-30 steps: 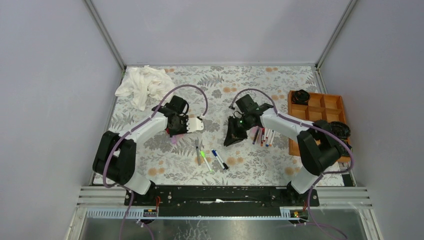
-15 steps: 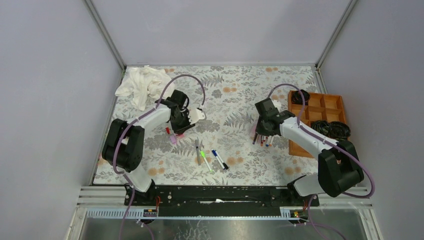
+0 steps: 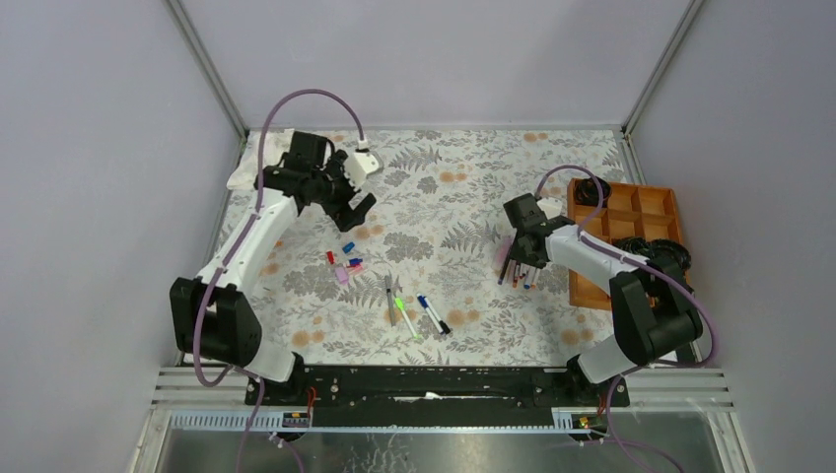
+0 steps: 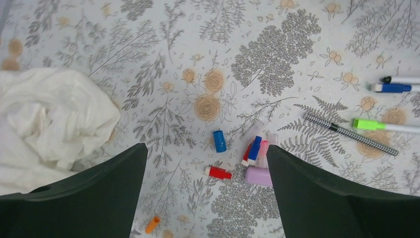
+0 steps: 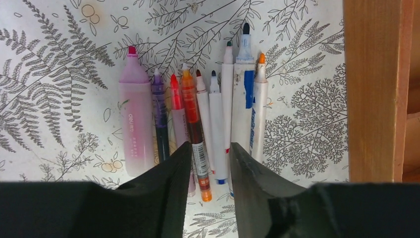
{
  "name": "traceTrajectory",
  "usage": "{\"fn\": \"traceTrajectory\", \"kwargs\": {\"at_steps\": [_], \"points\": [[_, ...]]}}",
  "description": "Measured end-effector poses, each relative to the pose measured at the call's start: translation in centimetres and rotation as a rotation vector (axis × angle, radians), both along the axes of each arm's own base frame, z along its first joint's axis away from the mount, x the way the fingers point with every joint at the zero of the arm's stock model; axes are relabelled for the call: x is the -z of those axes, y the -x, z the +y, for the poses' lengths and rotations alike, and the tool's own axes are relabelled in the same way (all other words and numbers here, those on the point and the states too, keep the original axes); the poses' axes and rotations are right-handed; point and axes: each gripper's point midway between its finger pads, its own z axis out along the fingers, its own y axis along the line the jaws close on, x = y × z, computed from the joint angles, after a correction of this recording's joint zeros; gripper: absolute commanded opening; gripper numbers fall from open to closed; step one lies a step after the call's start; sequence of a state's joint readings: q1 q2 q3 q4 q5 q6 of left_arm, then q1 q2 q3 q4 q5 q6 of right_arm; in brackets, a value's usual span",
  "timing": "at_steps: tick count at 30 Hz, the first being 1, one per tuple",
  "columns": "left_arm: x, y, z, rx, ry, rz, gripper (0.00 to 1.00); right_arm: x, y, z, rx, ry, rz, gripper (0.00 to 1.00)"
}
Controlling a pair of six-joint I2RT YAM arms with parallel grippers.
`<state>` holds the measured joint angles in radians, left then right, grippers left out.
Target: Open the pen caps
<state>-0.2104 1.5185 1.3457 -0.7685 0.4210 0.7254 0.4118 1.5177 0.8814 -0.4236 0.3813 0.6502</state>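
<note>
Several loose pen caps (image 4: 219,141) lie in a small cluster on the floral cloth: blue, red (image 4: 218,172), lilac (image 4: 258,176) and orange (image 4: 152,224). The top view shows the cluster of pen caps (image 3: 342,261) below my left gripper (image 3: 357,209). That left gripper (image 4: 205,147) hangs high above them, wide open and empty. My right gripper (image 5: 210,148) is open a little, low over a row of uncapped pens (image 5: 218,119), with an orange-red pen (image 5: 194,129) lying on the table in the gap. Three capped pens (image 3: 414,307) rest mid-table.
A crumpled white cloth (image 4: 49,119) sits at the back left, partly behind the left arm. A wooden compartment tray (image 3: 631,212) holding black items stands at the right, its wall (image 5: 371,89) close beside the pen row.
My left gripper opened wide and rose toward the back left, leaving a blue cap on the table. My right gripper swung right to the pen row and opened slightly.
</note>
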Motion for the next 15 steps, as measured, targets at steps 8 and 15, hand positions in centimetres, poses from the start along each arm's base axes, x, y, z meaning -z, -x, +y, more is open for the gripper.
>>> {"fn": "traceTrajectory", "kwargs": {"at_steps": [8, 15], "points": [[-4.3, -0.7, 2.9, -0.208, 0.104, -0.103, 0.99, 0.0, -0.2, 0.0, -0.005, -0.005, -0.004, 0.44], [-4.1, -0.6, 3.8, -0.253, 0.124, -0.092, 0.98, -2.8, 0.2, 3.6, -0.158, -0.064, -0.073, 0.47]]}}
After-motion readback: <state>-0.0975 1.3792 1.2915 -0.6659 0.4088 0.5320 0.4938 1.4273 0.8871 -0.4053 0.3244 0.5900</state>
